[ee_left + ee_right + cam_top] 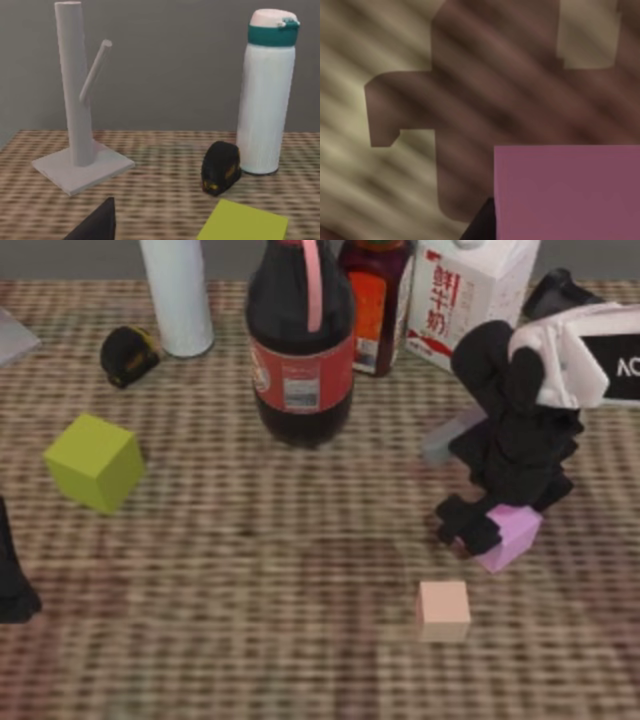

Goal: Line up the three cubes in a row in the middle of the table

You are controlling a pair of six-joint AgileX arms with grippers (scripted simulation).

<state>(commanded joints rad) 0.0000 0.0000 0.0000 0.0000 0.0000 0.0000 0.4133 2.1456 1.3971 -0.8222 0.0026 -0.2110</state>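
Note:
My right gripper [488, 528] is shut on the pink cube [517, 537] at the table's right-centre. In the right wrist view the pink cube [570, 195] fills the lower corner, with one dark fingertip [481, 225] against its side and the gripper's shadow on the mat beyond. The small peach cube [443, 610] lies just in front of it, apart from it. The large yellow-green cube [95, 462] sits at the left. In the left wrist view the yellow-green cube [245, 222] shows close by. My left gripper [12, 595] is parked at the left edge, open, with one finger [97, 225] in view.
A cola bottle [300, 350] stands at the back centre. To its right are a red-orange bottle [375, 310] and a milk carton [470, 300]. At the back left are a white flask [178, 295], a tape measure [128, 355] and a white rack [75, 100].

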